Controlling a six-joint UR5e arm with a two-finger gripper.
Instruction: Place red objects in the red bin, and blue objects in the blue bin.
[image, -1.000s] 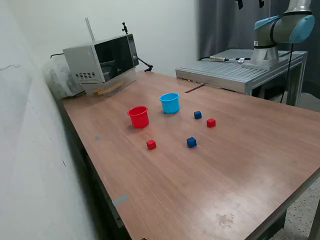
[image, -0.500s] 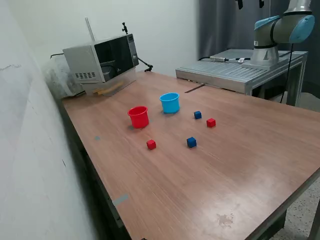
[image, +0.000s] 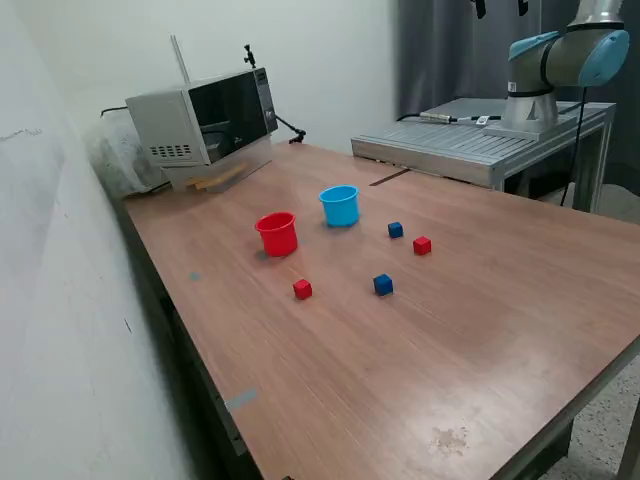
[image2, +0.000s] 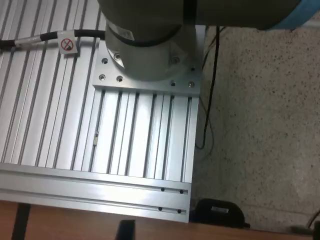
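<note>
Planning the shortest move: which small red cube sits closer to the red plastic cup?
The small red cube just in front of the red plastic cup.

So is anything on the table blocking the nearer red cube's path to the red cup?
Nothing visible does. The red cube sits on bare table, with open wood between it and the red cup. The other cubes lie off toward the exterior view's right.

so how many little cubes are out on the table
4. One red cube in front of the red cup, another red cube beside a blue cube, and a second blue cube nearer the camera. Cup bottoms inside aren't visible.
</note>
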